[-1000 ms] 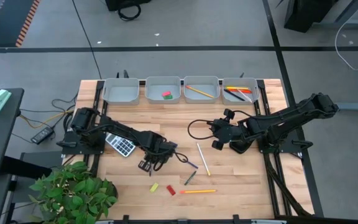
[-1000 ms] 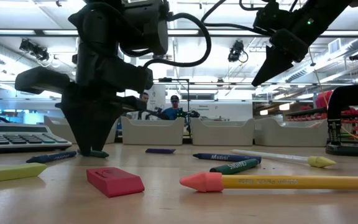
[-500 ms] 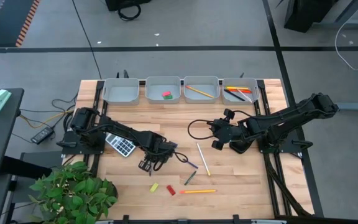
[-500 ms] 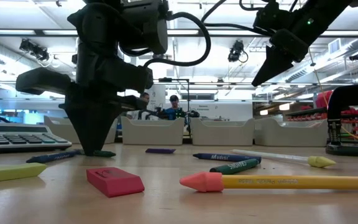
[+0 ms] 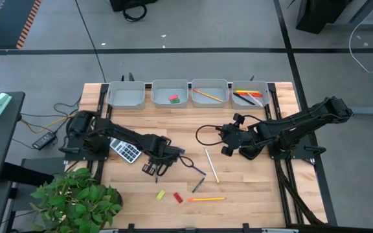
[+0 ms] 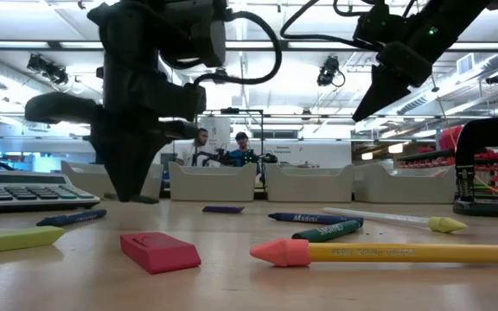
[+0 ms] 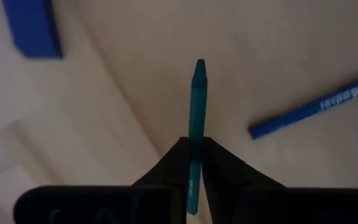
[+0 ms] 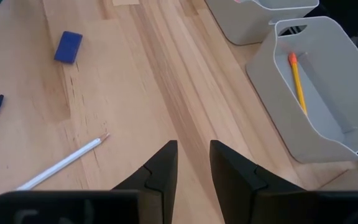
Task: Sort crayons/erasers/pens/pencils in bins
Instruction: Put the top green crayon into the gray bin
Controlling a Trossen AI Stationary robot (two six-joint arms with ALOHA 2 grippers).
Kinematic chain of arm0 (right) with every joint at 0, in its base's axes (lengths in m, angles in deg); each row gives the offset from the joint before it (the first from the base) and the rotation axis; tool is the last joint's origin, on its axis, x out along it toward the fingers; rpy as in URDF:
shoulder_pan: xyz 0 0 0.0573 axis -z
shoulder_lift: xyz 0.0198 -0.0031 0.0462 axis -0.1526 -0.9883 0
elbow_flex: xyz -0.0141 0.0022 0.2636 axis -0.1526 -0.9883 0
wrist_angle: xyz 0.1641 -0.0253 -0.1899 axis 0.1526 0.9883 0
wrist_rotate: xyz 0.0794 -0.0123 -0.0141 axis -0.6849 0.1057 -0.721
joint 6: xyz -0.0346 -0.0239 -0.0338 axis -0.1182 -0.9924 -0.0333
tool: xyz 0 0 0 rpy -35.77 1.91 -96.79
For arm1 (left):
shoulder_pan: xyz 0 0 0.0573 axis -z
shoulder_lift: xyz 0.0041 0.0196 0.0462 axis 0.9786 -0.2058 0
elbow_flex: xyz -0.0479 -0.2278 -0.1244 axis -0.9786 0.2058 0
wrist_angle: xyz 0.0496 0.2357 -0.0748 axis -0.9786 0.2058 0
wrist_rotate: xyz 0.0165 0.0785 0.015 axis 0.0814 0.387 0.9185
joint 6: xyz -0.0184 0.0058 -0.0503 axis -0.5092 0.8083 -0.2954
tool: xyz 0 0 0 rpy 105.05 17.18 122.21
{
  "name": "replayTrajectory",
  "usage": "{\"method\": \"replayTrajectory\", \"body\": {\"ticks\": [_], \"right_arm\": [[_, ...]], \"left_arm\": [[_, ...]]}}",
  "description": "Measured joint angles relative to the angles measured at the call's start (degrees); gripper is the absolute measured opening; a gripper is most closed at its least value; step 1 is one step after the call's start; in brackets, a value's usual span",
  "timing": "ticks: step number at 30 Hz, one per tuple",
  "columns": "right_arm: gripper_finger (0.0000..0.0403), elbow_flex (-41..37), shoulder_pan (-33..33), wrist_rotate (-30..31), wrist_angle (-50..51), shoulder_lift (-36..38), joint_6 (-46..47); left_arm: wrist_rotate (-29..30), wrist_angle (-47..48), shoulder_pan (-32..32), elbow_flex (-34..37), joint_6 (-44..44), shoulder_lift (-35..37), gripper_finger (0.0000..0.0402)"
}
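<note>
Teal is the colour of the crayon [image 7: 196,118] pinched between the left gripper [image 5: 153,169]'s two dark fingers [image 7: 166,167], its pointed tip sticking straight out past them above the wooden table [image 5: 251,188]. From the low view that gripper [image 6: 128,186] hangs just clear of the tabletop, its fingertips pressed together on the thin stick. Just beside it on the wood lie a blue crayon [image 7: 316,107] and a small blue block [image 7: 33,28]. Nearer the front edge of the table than the gripper are a yellow eraser [image 5: 161,194], a red eraser [image 5: 178,198] and a long orange pencil [image 5: 206,199] with a pink end. A green crayon [image 5: 198,186] lies between those and the gripper, a little to its right. On the gripper's left, close by, sits a grey calculator [image 5: 125,151]. A pale pencil [image 5: 211,165] lies farther right, between the two arms.

The right gripper [image 5: 226,150] waits in the air over the middle of the table, well apart from the left one, its fingers [image 8: 160,171] spread with bare wood showing between them.

Beyond both, along the far edge, stand four grey bins [image 5: 169,94] in a row. The first on the left looks bare, the second holds small green and red pieces, the third one orange pencil, and the fourth several red, yellow and dark sticks. Two people [image 6: 221,149] stand far off in the room behind the table.
</note>
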Motion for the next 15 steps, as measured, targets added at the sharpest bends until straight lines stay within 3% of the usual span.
{"method": "replayTrajectory", "body": {"ticks": [5,15], "right_arm": [[0.0103,0.0,0.02,-0.08,0.49,0.0,0.07],[0.0103,-0.02,0.02,-3.09,1.61,0.0,0.07]], "left_arm": [[0.76,2.43,-3.25,-0.04,0.1,1.81,0.0053],[0.88,3.04,-15.25,-0.12,4.96,6.2,0.0035]]}}
